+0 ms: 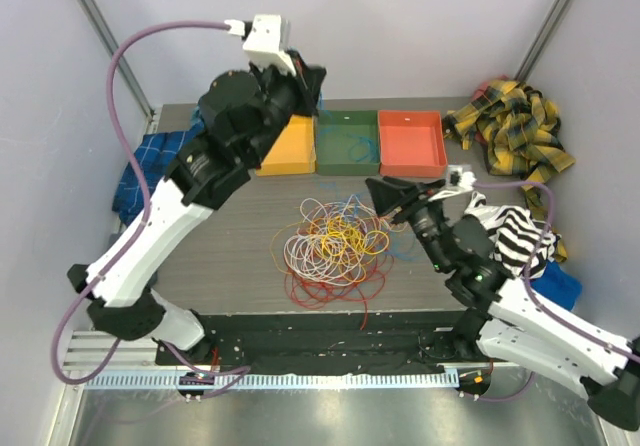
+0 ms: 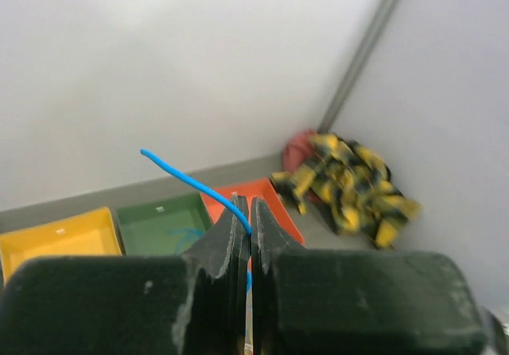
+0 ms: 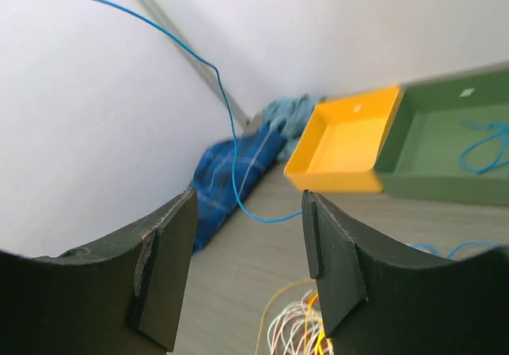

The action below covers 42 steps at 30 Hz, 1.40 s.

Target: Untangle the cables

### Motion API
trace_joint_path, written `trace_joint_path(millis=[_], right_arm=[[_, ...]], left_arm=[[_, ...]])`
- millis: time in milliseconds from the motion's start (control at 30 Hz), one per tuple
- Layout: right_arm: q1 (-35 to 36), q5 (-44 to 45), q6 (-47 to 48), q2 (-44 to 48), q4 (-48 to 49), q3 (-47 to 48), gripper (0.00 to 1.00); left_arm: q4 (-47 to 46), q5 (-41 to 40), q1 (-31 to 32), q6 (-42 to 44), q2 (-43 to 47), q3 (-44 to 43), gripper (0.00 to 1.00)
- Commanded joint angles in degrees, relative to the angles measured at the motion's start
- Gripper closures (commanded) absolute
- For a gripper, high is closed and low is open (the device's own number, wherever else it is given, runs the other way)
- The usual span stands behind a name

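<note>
Top view: fixed, high behind the near edge, looking down and forward over the whole table (image 1: 230,256) to the back wall. Left wrist view: held high, close behind the left gripper (image 2: 250,212), facing the back right corner and the yellow plaid cloth (image 2: 350,188); right wrist view: raised well above the tabletop, looking past the right gripper (image 3: 246,204), facing back-left toward the blue cloth (image 3: 215,192). All three share the yellow tray (image 1: 292,154) and green tray (image 1: 332,128).

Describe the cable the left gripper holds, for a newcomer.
Find the three trays at the far edge of the table. Above the yellow and green ones, the raised left gripper is shut on one blue cable. Unlike the tangled pile mid-table or the blue loops in the green tray, it hangs in air.
</note>
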<state>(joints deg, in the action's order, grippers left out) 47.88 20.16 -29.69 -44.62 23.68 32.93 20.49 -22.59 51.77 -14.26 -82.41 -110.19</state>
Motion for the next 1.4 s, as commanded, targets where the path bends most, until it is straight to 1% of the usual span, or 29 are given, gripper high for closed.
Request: trace_joint_path(millis=[0, 33, 67, 133, 167, 267, 367, 467, 500, 600, 667, 733, 767, 800, 833, 867, 900, 933, 967, 1000, 1033, 1067, 1133, 1167, 1200, 1233, 1267, 1300, 1367], right_arm=[[0.2, 9.28, 2.79, 7.87, -6.88, 2.31, 0.37], [0.2, 9.63, 2.71, 8.84, -8.55, 2.93, 0.38], [0.2, 9.72, 2.88, 9.46, -11.35, 3.45, 0.38], [0.2, 9.72, 3.15, 10.78, -13.21, 4.16, 0.38], [0.11, 9.81, 3.24, 11.22, -14.44, 4.16, 0.38], [0.11, 9.81, 3.59, 12.36, -16.2, 3.72, 0.38], [0.2, 9.63, 3.42, 13.59, -17.52, 2.93, 0.38], [0.11, 8.85, 2.71, 15.17, -18.67, 1.7, 0.38], [0.11, 8.75, 2.45, 15.61, -19.11, 1.18, 0.38], [0.11, 8.14, 2.18, 17.37, -20.16, 0.39, 0.38], [0.2, 9.01, 3.4, 18.34, -21.48, 0.47, 0.38], [0.2, 9.89, 5.16, 18.6, -22.36, 0.3, 0.38], [0.2, 10.5, 5.52, 18.52, -22.54, 0.21, 0.38], [0.11, 10.51, 5.61, 18.34, -22.71, -0.23, 0.38], [0.2, 10.6, 5.52, 18.25, -22.63, -0.41, 0.38], [0.2, 10.16, 4.83, 18.25, -22.63, -0.58, 0.38], [0.2, 9.46, 4.56, 18.25, -22.63, -0.84, 0.38], [0.11, 9.2, 4.03, 18.34, -22.71, -0.93, 0.38], [0.11, 9.02, 3.33, 18.43, -22.89, -1.02, 0.38], [0.11, 8.84, 3.24, 18.78, -22.89, -1.2, 0.38], [0.2, 8.41, 2.98, 18.96, -22.89, -1.29, 0.38], [0.11, 8.23, 2.89, 19.13, -22.98, -1.29, 0.38], [0.2, 8.49, 2.27, 19.04, -23.33, -1.46, 0.38], [0.2, 8.4, 2.1, 18.87, -23.33, -1.64, 0.38], [0.2, 8.66, 1.75, 18.43, -23.24, -2.16, 0.37], [0.2, 9.36, 1.57, 16.69, -23.33, -2.34, 0.37], [0.2, 9.89, 0.96, 15.37, -23.33, -2.43, 0.37], [0.2, 10.42, 0.43, 14.14, -23.33, -2.78, 0.37], [0.2, 11.3, -2.73, 10.62, -24.74, -3.31, 0.37]], left_arm=[[-4.67, 2.9, -5.79, 1.42, -6.69, -9.75, 1.0], [-4.67, 2.9, -6.93, 2.56, -8.36, -14.83, 1.0], [-4.58, 3.16, -7.64, 2.75, -12.03, -18.1, 1.0], [-5.11, 4.65, -9.31, 3.1, -15.39, -23.29, 1.0], [-5.55, 4.92, -9.84, 3.1, -17.15, -28.01, 1.0], [-9.76, 6.33, -11.69, 2.75, -21.82, -31.92, 1.0], [-15.99, 5.89, -13.53, 2.66, -24.72, -31.67, 1.0], [-24.86, 4.67, -14.77, 4.94, -27.35, -28.33, 1.0], [-27.23, 4.05, -14.85, 7.12, -27.97, -27.71, 1.0], [-31.91, 3.78, -15.73, 7.84, -30.79, -29.02, 1.0], [-33.76, 6.14, -15.65, 8.98, -30.53, -28.94, 1.0], [-32.28, 7.2, -14.77, 9.95, -30.0, -30.07, 1.0], [-28.53, 8.43, -14.16, 10.83, -29.13, -30.52, 1.0], [-27.27, 8.35, -11.63, 12.57, -28.25, -30.26, 1.0], [-26.56, 8.35, -9.69, 17.55, -27.11, -27.04, 1.0], [-26.82, 7.92, -7.23, 21.08, -23.18, -24.57, 1.0], [-28.39, 7.22, -0.94, 24.95, -21.06, -21.67, 1.0], [-30.84, 6.25, 2.6, 34.29, -18.6, -17.55, 1.0], [-33.65, 4.33, 5.94, 37.96, -16.83, -11.86, 1.0], [-36.46, 3.0, 10.5, 40.34, -15.08, -10.5, 1.0], [-35.44, 1.68, 11.33, 41.06, -14.89, -10.66, 1.0], [-33.17, 0.98, 11.25, 38.81, -14.97, -12.92, 1.0], [-30.17, -1.65, 8.54, 36.68, -16.72, -14.08, 1.0], [-29.11, -2.45, 6.0, 35.72, -17.86, -14.78, 1.0], [-27.63, -3.85, 4.93, 35.27, -20.57, -17.49, 1.0], [-23.69, -6.56, 4.31, 35.09, -21.99, -19.51, 1.0], [-22.09, -7.2, 4.13, 34.83, -22.61, -20.84, 1.0], [-21.46, -7.03, 4.57, 34.57, -22.7, -20.42, 1.0], [-26.09, -5.11, 5.53, 34.04, -19.55, -16.92, 1.0]])
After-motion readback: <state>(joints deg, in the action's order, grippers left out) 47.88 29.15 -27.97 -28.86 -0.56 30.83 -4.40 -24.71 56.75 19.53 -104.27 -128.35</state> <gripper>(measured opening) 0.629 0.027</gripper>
